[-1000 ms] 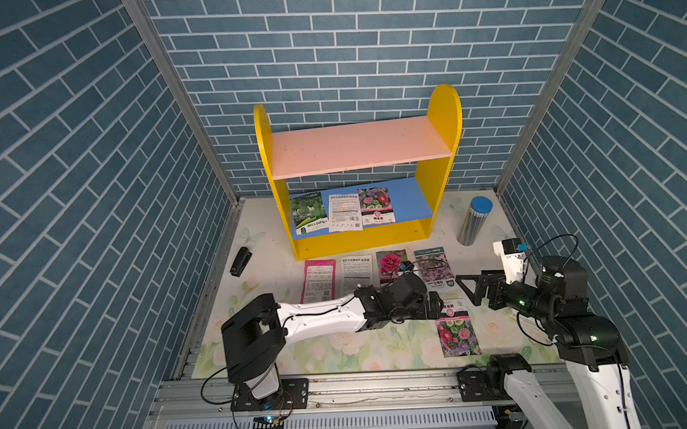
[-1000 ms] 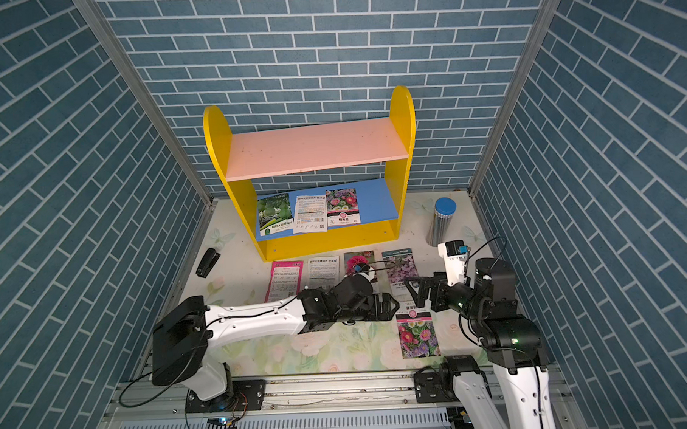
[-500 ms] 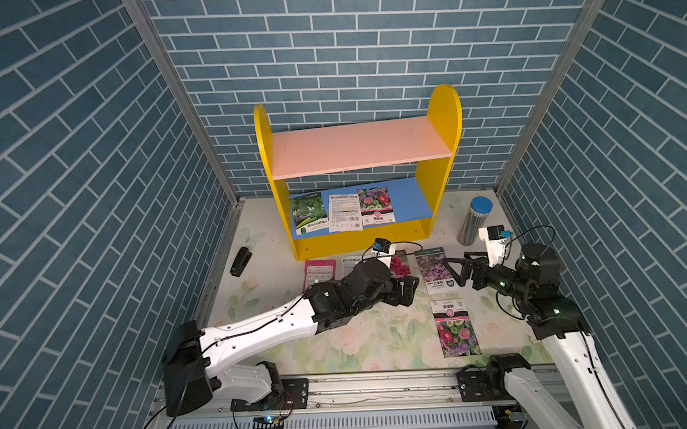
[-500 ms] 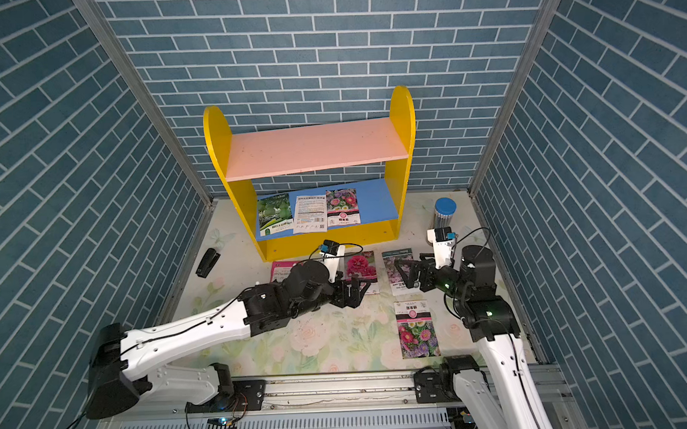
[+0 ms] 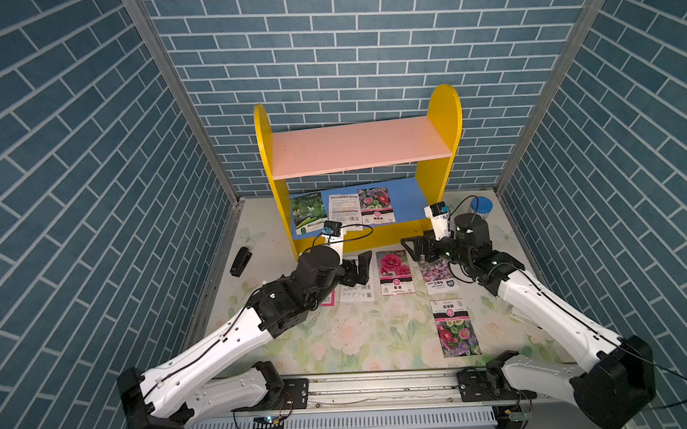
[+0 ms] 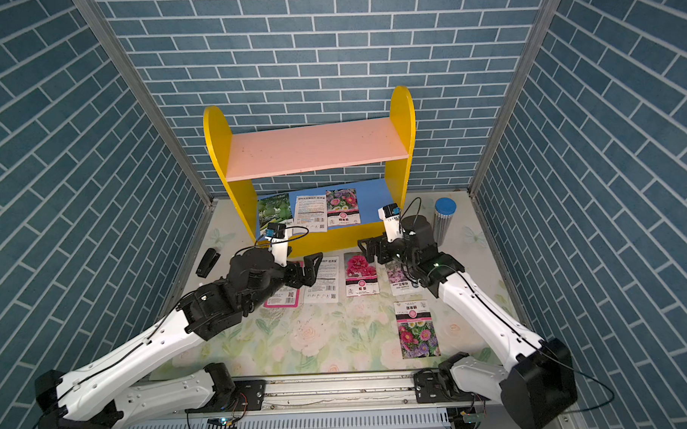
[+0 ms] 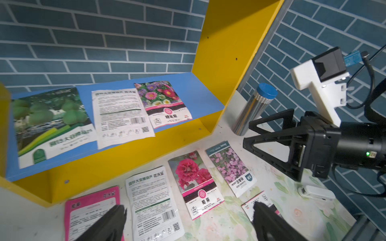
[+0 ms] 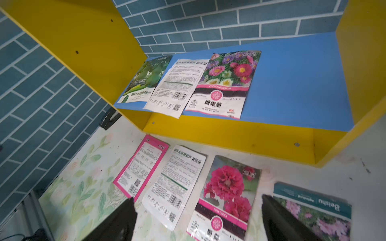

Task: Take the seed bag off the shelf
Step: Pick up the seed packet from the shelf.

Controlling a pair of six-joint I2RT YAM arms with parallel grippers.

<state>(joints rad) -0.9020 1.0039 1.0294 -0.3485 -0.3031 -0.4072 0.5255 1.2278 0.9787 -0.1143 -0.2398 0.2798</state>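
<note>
**Three Bags on the Shelf, None Yet Taken**

By the left wall a small black item (image 5: 240, 261) is seen, well apart from the work. The left gripper (image 5: 362, 266) is held high before the shelf (image 5: 444, 117), its fingers spread wide with nothing between them. On the blue lower board (image 5: 408, 201) a green bag (image 5: 308, 212), a white bag (image 5: 343, 209) and a flower bag (image 5: 375, 204) are laid side by side; which one is meant cannot be told. The removal is judged not yet begun.

The white bag's front corner is carried past the board's edge, so a hold is offered there. Room above is limited by the pink board (image 5: 355, 148); the lower board's right end is bare. A row of bags (image 5: 394, 272) is spread on the table (image 5: 377, 340) below both grippers. The right gripper (image 5: 412, 247) is likewise spread and empty, near a silver can (image 5: 481, 208).
</note>
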